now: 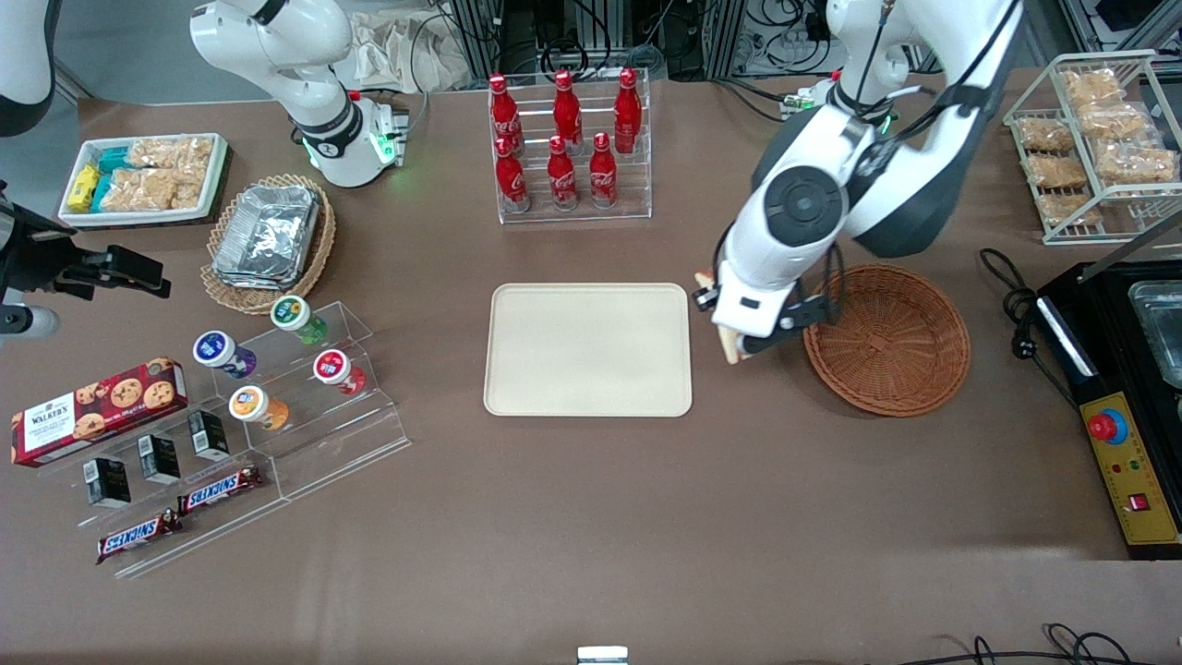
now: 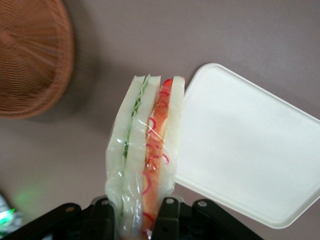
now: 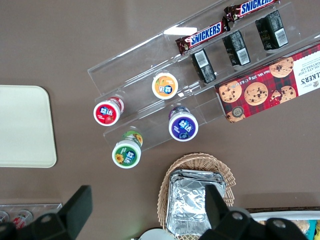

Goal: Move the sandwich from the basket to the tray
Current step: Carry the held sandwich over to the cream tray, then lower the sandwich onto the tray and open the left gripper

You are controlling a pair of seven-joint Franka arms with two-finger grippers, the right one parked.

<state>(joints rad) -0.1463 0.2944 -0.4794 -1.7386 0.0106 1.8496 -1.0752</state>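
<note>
My left gripper (image 2: pixel 136 220) is shut on the sandwich (image 2: pixel 145 155), a wedge of pale bread in clear wrap with green and red filling along its edge. In the front view the gripper (image 1: pixel 739 349) hangs above the table between the reddish-brown wicker basket (image 1: pixel 888 338) and the cream tray (image 1: pixel 588 349), close to the basket's rim. Only a corner of the sandwich (image 1: pixel 732 348) shows under the arm there. The basket (image 2: pixel 31 55) holds nothing. The tray (image 2: pixel 250 145) is bare, and the sandwich's tip reaches its near corner in the wrist view.
A clear rack of red cola bottles (image 1: pixel 565 143) stands farther from the front camera than the tray. A black machine (image 1: pixel 1122 379) and a wire rack of snack packs (image 1: pixel 1094 139) sit at the working arm's end. Yogurt cups, cookies and a foil-tray basket (image 1: pixel 268 240) lie toward the parked arm's end.
</note>
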